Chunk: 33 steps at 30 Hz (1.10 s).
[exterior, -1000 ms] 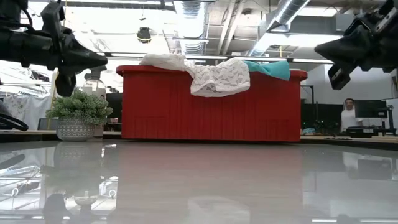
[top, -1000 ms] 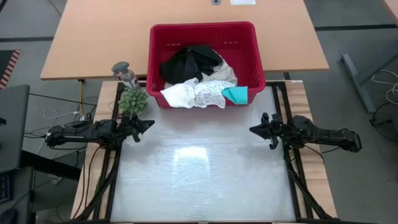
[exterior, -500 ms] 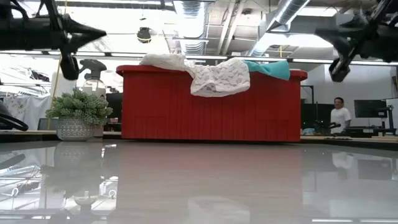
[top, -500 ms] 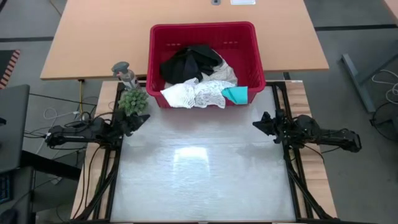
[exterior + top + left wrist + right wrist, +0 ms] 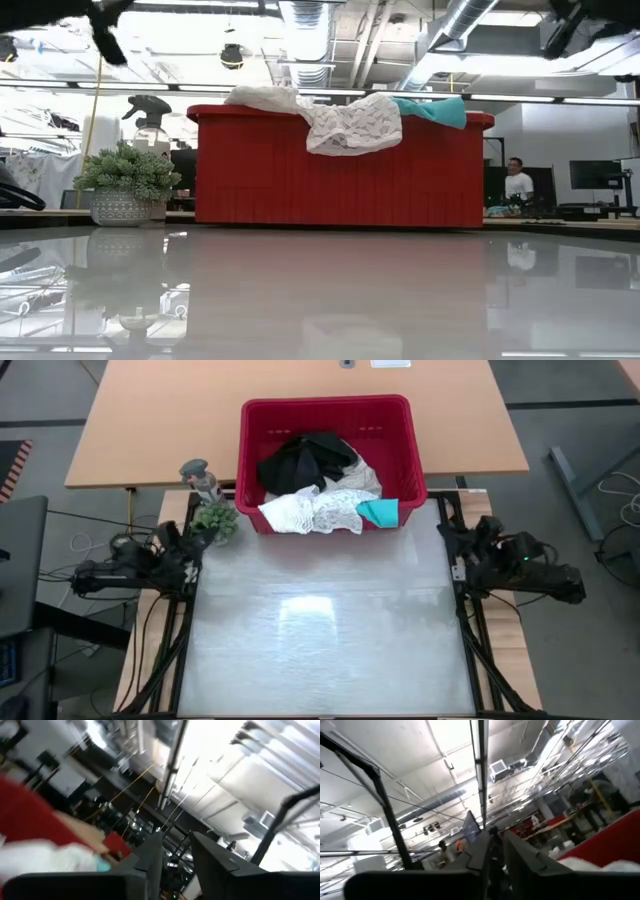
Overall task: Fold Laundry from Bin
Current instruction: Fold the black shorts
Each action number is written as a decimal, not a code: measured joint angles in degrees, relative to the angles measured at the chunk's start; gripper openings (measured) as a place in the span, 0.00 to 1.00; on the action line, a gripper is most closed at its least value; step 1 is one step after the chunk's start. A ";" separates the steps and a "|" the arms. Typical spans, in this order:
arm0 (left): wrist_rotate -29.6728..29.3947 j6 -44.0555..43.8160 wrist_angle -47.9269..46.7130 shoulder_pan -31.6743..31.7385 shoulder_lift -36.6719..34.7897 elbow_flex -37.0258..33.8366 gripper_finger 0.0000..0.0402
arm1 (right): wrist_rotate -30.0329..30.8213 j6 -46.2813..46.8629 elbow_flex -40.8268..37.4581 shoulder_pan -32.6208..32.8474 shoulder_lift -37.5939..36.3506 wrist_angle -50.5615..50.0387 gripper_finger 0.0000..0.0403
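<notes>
bin: red bin (image 5: 325,460) sits at the far edge of the tabletop (image 5: 320,630), centred between the arms.
laundry: all of it is in the bin. Black piece (image 5: 305,460) toward the back, white lacy pieces (image 5: 315,510) draped over the near rim, teal piece (image 5: 380,512) at the near right corner. Nothing on the work surface yet.
left gripper: left gripper (image 5: 175,852) is pulled in at the left edge of the tabletop, near the small plant (image 5: 215,520), pitched up toward the ceiling. Left wrist view shows a narrow gap between its fingers (image 5: 150,855), nothing in them.
right gripper: right gripper (image 5: 496,845) is at the right edge, likewise pitched up. Its fingers (image 5: 520,852) are a slit apart, empty.
step: I read this as the start, reaching for the first garment.
how I'd do it: go for the white lacy piece on the near rim, it's the most exposed. Spread the fingers wider before descending, come down from above clear of the rim, pinch one layer only.
risk: lace looks tangled with its neighbour, so a deep grab probably drags two pieces out. On the left side I keep the sweep clear of the plant and the spray bottle (image 5: 200,478).
</notes>
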 joint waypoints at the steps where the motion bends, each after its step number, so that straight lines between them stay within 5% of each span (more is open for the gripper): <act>1: 0.55 2.13 0.89 0.00 1.06 1.26 0.27 | 0.37 -1.12 1.50 0.00 1.22 -0.04 0.25; 12: 11.47 11.96 4.94 0.00 20.99 21.25 0.38 | 1.77 -16.95 22.44 0.00 21.96 1.96 0.57; 19: 15.91 25.30 3.37 0.02 36.76 37.86 0.39 | 1.71 -23.83 38.66 -0.01 35.94 -5.25 0.62; 24: 5.95 30.05 -18.99 1.62 44.88 52.81 0.39 | 1.72 -23.86 50.96 -1.29 45.03 -18.94 0.62; 33: 0.21 35.10 -57.62 10.60 60.06 80.44 0.39 | 1.68 -27.29 68.70 -3.98 58.86 -35.08 0.62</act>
